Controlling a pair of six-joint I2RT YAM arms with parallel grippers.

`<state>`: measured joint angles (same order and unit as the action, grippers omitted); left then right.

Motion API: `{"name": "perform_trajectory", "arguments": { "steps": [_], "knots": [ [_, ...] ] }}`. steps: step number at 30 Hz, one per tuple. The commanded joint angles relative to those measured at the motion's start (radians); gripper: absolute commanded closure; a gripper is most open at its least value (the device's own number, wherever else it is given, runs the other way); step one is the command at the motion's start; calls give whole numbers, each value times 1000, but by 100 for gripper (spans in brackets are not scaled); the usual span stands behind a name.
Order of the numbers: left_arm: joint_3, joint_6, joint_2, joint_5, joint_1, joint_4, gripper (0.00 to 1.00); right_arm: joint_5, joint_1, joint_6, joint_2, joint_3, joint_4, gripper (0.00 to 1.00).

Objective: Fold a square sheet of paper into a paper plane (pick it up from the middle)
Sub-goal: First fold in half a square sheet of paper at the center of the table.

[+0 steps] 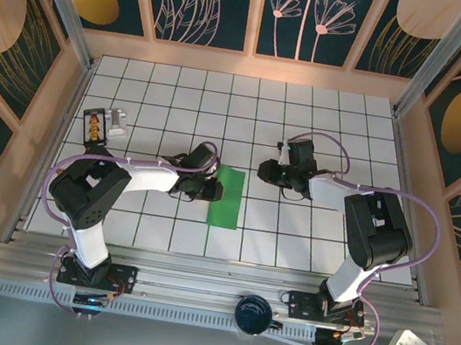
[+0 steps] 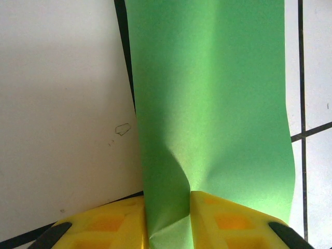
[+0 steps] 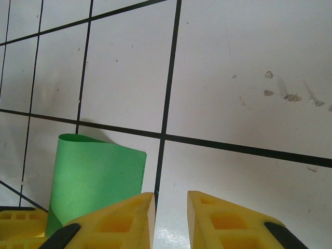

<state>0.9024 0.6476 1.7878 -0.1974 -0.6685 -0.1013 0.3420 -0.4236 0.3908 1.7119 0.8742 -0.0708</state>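
The square sheet of paper [image 1: 227,203] sits just left of centre in the top view, a narrow green strip running up and down the frame on the white tiled bench [image 1: 344,130]. My left hand [image 1: 214,190] reaches in from the left and meets the strip's left edge. On the left wrist view the green paper [image 2: 212,93] fills the middle and right of the frame, and the left hand [image 2: 167,201] has its yellow fingers [image 2: 228,220] part open at the paper's near edge at the bottom, where the sheet puckers into a small crease. On the right wrist view the paper [image 3: 96,176] shows at lower left, its top edge bent over in a soft curve. The right hand [image 3: 170,199] is at the bottom of that frame, its jaws a narrow gap apart with only bare tile between them, holding nothing. From above, the right hand [image 1: 268,172] is just right of the strip's upper end, not touching it. A small orange-and-black box [image 1: 96,126] lies at the bench's left edge, well away.
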Motion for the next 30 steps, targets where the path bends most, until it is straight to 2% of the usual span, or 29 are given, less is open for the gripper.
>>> {"name": "perform_trajectory", "arguments": {
  "steps": [1, 9, 16, 30],
  "knots": [
    [-43, -14, 130, 92, -3, 31, 72, 30, -20, -12, 0, -16, -20, 76],
    [-46, -16, 131, 93, -3, 31, 72, 139, -73, 34, -13, -61, -54, 82],
    [-48, -17, 131, 92, -2, 34, 72, 229, -134, 123, -2, -104, -105, 100],
    [-52, -16, 126, 95, -3, 34, 72, 221, -195, 180, 81, -86, -119, 100]
  ]
}}
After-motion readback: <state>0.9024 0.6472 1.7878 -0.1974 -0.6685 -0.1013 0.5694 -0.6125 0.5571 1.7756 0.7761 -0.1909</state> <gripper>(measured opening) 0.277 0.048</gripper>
